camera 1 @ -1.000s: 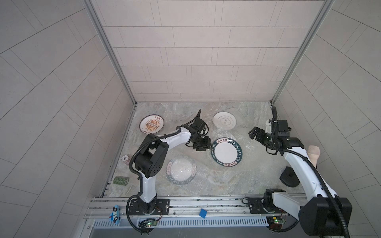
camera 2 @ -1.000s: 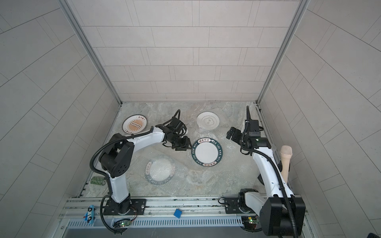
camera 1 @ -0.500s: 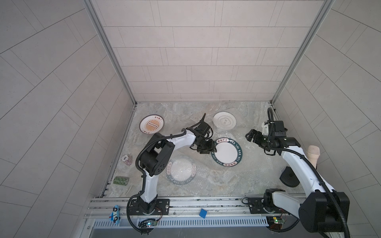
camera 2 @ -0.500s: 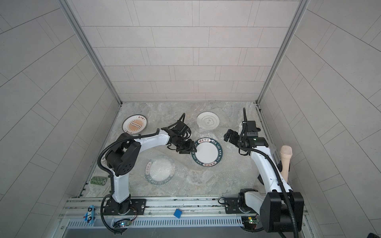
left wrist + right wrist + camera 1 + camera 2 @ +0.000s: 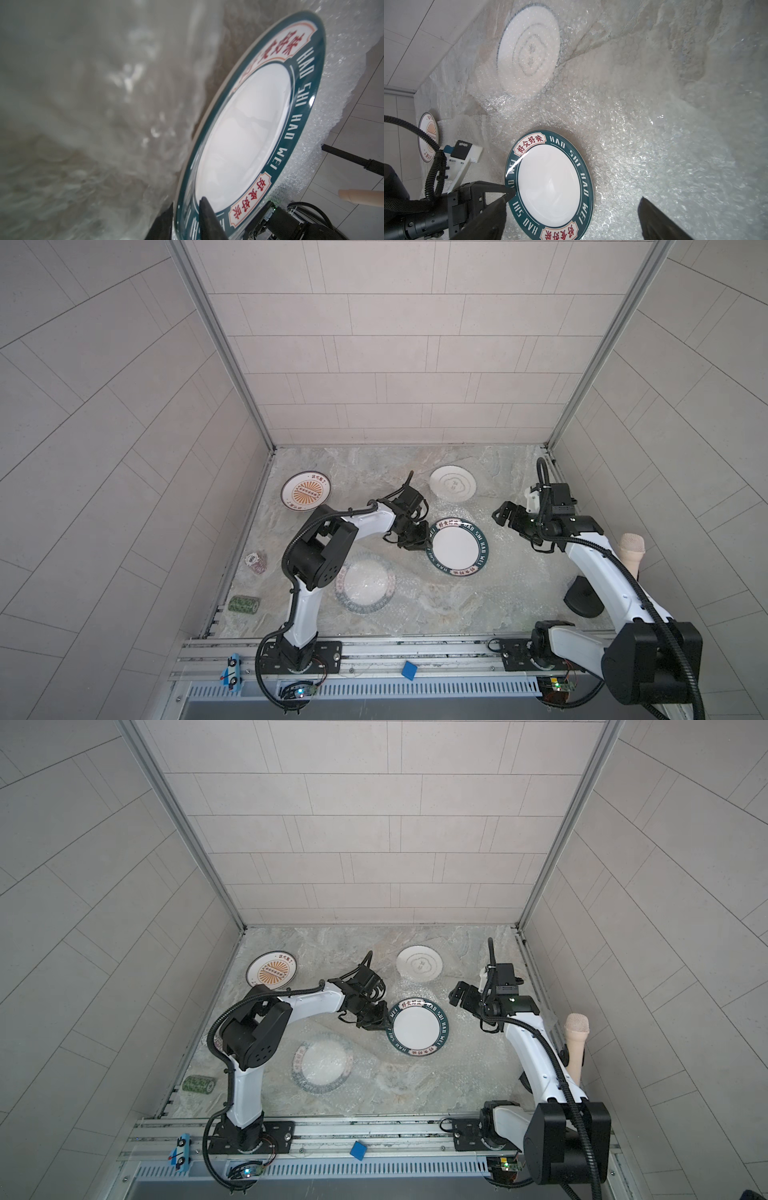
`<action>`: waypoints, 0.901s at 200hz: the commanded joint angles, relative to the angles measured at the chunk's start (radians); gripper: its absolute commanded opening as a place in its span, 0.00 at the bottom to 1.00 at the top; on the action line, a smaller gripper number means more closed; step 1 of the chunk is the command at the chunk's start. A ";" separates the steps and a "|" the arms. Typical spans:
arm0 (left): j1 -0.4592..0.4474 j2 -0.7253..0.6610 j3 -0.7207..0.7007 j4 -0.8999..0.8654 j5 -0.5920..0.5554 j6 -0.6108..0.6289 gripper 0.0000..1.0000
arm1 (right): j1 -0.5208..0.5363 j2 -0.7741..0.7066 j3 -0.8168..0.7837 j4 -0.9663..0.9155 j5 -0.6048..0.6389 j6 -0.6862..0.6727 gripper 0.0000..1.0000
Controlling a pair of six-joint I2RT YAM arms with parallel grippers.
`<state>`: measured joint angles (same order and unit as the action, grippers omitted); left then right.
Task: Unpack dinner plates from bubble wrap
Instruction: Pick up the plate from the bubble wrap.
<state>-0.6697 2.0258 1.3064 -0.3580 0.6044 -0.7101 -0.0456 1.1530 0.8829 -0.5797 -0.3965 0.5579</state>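
The table (image 5: 365,464) is carrying sheets of bubble wrap (image 5: 654,145) over much of its middle and right part. The green plate (image 5: 457,546) is lying face up on one sheet near the middle of the table, with nothing over it. A wrapped plate (image 5: 365,583) is sitting nearer the front edge. A ring plate (image 5: 453,489) is lying toward the back edge, also under wrap as it seems. An orange plate (image 5: 306,491) is resting near the back left corner.

The left gripper (image 5: 424,540) is pinching the green plate at the rim side facing the left edge. In the left wrist view one finger (image 5: 205,214) is lying on top of the rim and the other is sitting beneath, with only the rim between them. From this gripper the plate is stretching away toward the right edge. Being round, it is offering no long axis; only the held side matters.

The right gripper (image 5: 505,516) is hanging wide open and empty above the wrap, on the plate's right-edge side and apart from it. The left arm is the nearer one, so the pull off the sheet will probably be going toward the left edge.
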 commanded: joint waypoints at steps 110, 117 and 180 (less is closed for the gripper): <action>0.007 -0.255 -0.055 0.007 0.060 -0.164 0.03 | 0.007 0.049 0.010 0.024 -0.004 0.000 1.00; 0.011 -0.276 -0.057 0.002 0.065 -0.167 0.03 | 0.007 0.051 0.014 0.027 -0.001 -0.001 1.00; 0.342 -0.479 -0.116 0.109 0.086 -0.294 0.00 | 0.029 0.074 0.046 0.051 -0.013 -0.003 1.00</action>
<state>-0.4999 1.6146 1.1984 -0.3225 0.6941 -0.9386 -0.0406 1.2232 0.9051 -0.5484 -0.4053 0.5575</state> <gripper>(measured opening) 0.090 0.995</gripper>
